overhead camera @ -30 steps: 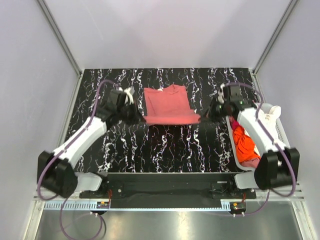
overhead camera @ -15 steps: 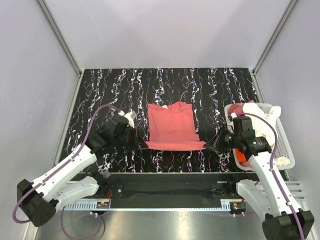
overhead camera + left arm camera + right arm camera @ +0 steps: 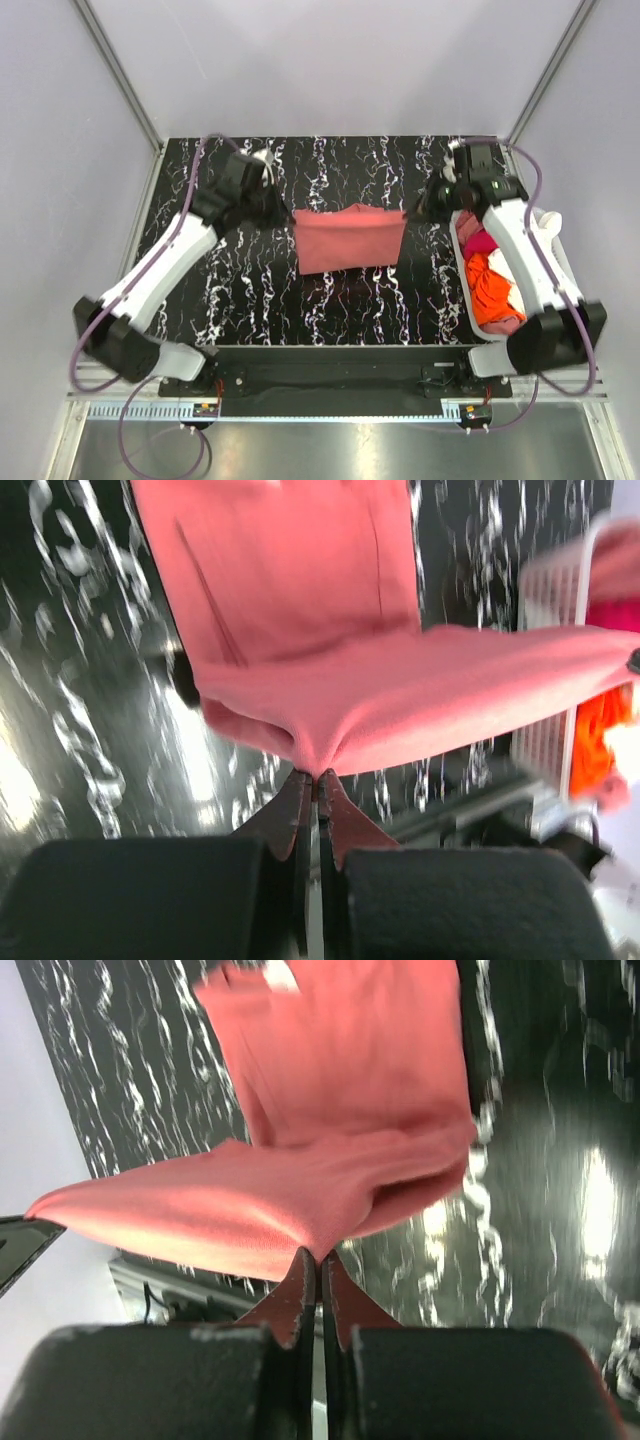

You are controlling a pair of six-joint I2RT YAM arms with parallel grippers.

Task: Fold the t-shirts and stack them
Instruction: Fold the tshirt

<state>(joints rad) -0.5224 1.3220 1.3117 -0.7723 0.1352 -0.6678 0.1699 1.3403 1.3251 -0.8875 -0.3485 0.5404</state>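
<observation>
worktop [image 3: 250, 290]: black, white-veined, and it carries everything here.
salmon-pink t-shirt [image 3: 348, 242]: mid-worktop, one edge lifted and pulled into a line between the two tools. The rest sags below that line, and in the wrist views part of it appears to lie on the surface.
how it handles: I judge it light, limp and without stiffness (it droops wherever it is not held). It should follow the tools readily but crease or skew if one side leads.
where to hold: at the two ends of one edge, pinching all layers there. A shallow pinch would probably slip.
basket [image 3: 545, 755]: white and slatted, at the right edge, well apart from the held shirt.
its contents: an orange shirt [image 3: 490, 290] heaped nearest, a magenta one [image 3: 472, 240] behind it and a cream one [image 3: 545, 225] over the far rim, none of them folded.
left tool [image 3: 283, 214]: jaws closed on the shirt's left end.
right tool [image 3: 414, 214]: likewise clamped on the right end.
</observation>
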